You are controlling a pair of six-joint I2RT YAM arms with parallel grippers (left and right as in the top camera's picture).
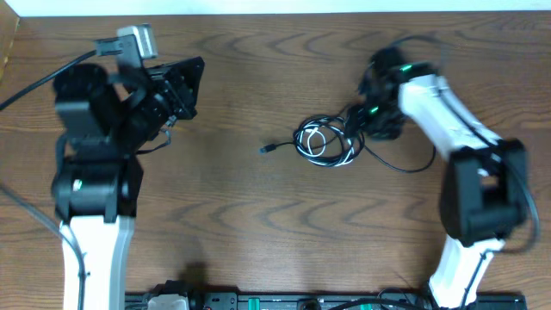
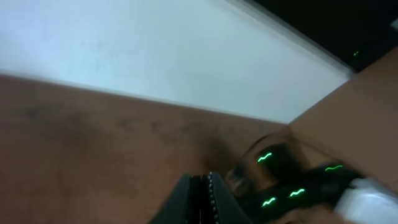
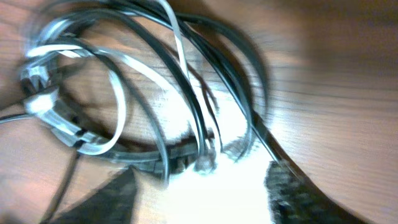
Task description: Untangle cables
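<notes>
**Overhead and wrist views, cable coil on the desk.**

- **Left arm** [image 1: 90,185]: rises from the near edge of the desk [image 1: 224,207] and folds over at the far left, well apart from the cables [image 1: 325,142].
- **Left claw** [image 2: 201,190]: jaws pressed together and empty. It is aimed across bare desk toward the white wall [image 2: 155,56].
- **Right arm** [image 1: 439,120]: reaches from the near right edge up and inward. Its wrist is bent down, so the right claw [image 3: 200,179] sits just beside the right side of the coil.
- **Right claw:** jaws wide apart, with one finger at each lower corner of the wrist view. The loops lie just ahead of the fingers, and nothing is clamped.
- **Cables:** they lie right of centre on the desk as one small coil.
  - The black cable [image 3: 258,74] and white cable [image 3: 117,87] cross over and under each other in several loops.
  - One black tail runs left to a small plug [image 1: 266,150], and another curves out to the right.
  - A silvery plug [image 3: 46,106] rests at the coil's edge.
- The right wrist view is blurred.
</notes>
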